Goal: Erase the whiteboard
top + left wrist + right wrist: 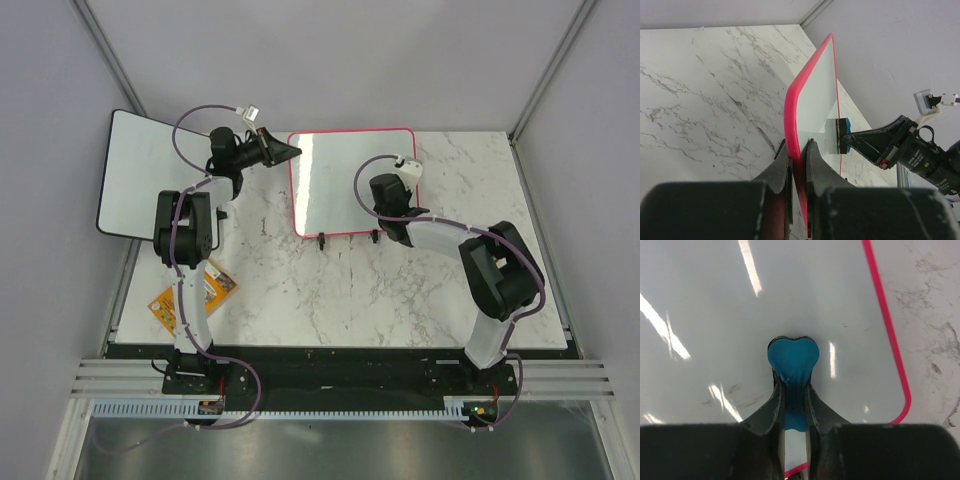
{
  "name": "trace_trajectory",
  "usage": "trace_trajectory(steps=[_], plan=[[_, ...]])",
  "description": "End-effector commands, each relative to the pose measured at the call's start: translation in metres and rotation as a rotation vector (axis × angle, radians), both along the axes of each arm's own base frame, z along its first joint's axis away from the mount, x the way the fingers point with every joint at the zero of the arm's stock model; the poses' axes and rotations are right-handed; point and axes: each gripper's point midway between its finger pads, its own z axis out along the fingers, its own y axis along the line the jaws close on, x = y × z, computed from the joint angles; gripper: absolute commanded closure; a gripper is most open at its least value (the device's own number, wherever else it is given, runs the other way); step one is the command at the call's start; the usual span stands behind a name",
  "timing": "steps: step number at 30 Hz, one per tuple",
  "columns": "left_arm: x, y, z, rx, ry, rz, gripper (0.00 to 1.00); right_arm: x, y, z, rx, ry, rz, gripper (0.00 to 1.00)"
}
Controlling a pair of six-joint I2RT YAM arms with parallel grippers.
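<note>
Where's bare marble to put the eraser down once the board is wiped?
Two free patches: the marble in front of the whiteboard, between the left arm and right arm; and the strip from the board's right rim to the table edge. The left side is crowded: the black-rimmed board and an orange packet sit there.

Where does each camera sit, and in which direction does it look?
Top external: above and behind the bases, looking down on the table and whiteboard; the left arm and right arm show whole.
Left wrist: on the left arm, looking along the whiteboard's edge; the left gripper clamps the pink rim.
Right wrist: on the right arm, facing the board's white face; the right gripper holds a blue eraser against it.
Shared: the left wrist view also shows that eraser and right gripper.
</note>
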Motion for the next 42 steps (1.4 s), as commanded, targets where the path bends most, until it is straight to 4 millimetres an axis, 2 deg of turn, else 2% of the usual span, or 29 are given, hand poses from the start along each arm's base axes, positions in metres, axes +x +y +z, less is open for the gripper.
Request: trace_trajectory(steps=[1, 6, 9, 13, 15, 16, 22, 23, 24, 25, 26, 27, 29, 34, 36, 37, 39, 40, 42], plan=[[0.006, 0.007, -0.01, 0.121, -0.207, -0.01, 0.98, -0.054, -0.095, -0.083, -0.231, 0.329, -0.174, 1.0], [0.007, 0.01, -0.01, 0.113, -0.203, -0.005, 0.98, -0.052, -0.088, -0.089, -0.217, 0.346, -0.122, 1.0], [0.007, 0.009, -0.012, 0.107, -0.198, -0.009, 0.98, -0.046, -0.063, -0.089, -0.206, 0.338, -0.01, 1.0], [0.007, 0.009, -0.016, 0.108, -0.192, -0.011, 0.98, -0.038, -0.012, -0.079, -0.249, 0.3, 0.159, 1.0], [0.007, 0.009, -0.016, 0.11, -0.193, -0.011, 0.98, -0.039, 0.021, -0.073, -0.253, 0.276, 0.235, 1.0], [0.007, 0.008, -0.015, 0.109, -0.197, -0.014, 0.98, -0.04, 0.031, -0.071, -0.253, 0.27, 0.259, 1.0], [0.005, 0.005, -0.015, 0.11, -0.2, -0.026, 0.98, -0.055, 0.123, -0.075, -0.229, 0.259, 0.53, 1.0], [0.005, 0.005, -0.015, 0.111, -0.201, -0.028, 0.98, -0.058, 0.133, -0.082, -0.233, 0.271, 0.566, 1.0], [0.005, 0.004, -0.014, 0.111, -0.204, -0.029, 0.98, -0.056, 0.147, -0.076, -0.225, 0.254, 0.594, 1.0], [0.005, 0.003, -0.014, 0.111, -0.203, -0.031, 0.98, -0.061, 0.158, -0.077, -0.23, 0.257, 0.629, 1.0], [0.005, 0.003, -0.014, 0.111, -0.203, -0.031, 0.98, -0.062, 0.164, -0.083, -0.249, 0.265, 0.652, 1.0], [0.004, 0.003, -0.014, 0.111, -0.203, -0.034, 0.98, -0.059, 0.17, -0.079, -0.25, 0.255, 0.656, 1.0], [0.005, 0.003, -0.015, 0.113, -0.201, -0.033, 0.98, -0.059, 0.169, -0.084, -0.277, 0.268, 0.645, 1.0], [0.005, 0.003, -0.017, 0.119, -0.201, -0.032, 0.98, -0.051, 0.142, -0.083, -0.299, 0.267, 0.553, 1.0], [0.005, 0.003, -0.018, 0.121, -0.197, -0.031, 0.98, -0.048, 0.119, -0.085, -0.297, 0.276, 0.471, 1.0], [0.006, 0.004, -0.017, 0.121, -0.199, -0.029, 0.98, -0.04, 0.098, -0.086, -0.281, 0.287, 0.415, 1.0], [0.006, 0.004, -0.016, 0.122, -0.202, -0.028, 0.98, -0.04, 0.07, -0.091, -0.229, 0.314, 0.345, 1.0], [0.006, 0.004, -0.015, 0.123, -0.203, -0.028, 0.98, -0.033, 0.045, -0.092, -0.213, 0.323, 0.284, 1.0], [0.006, 0.004, -0.016, 0.124, -0.201, -0.026, 0.98, -0.035, 0.015, -0.087, -0.221, 0.322, 0.212, 1.0]])
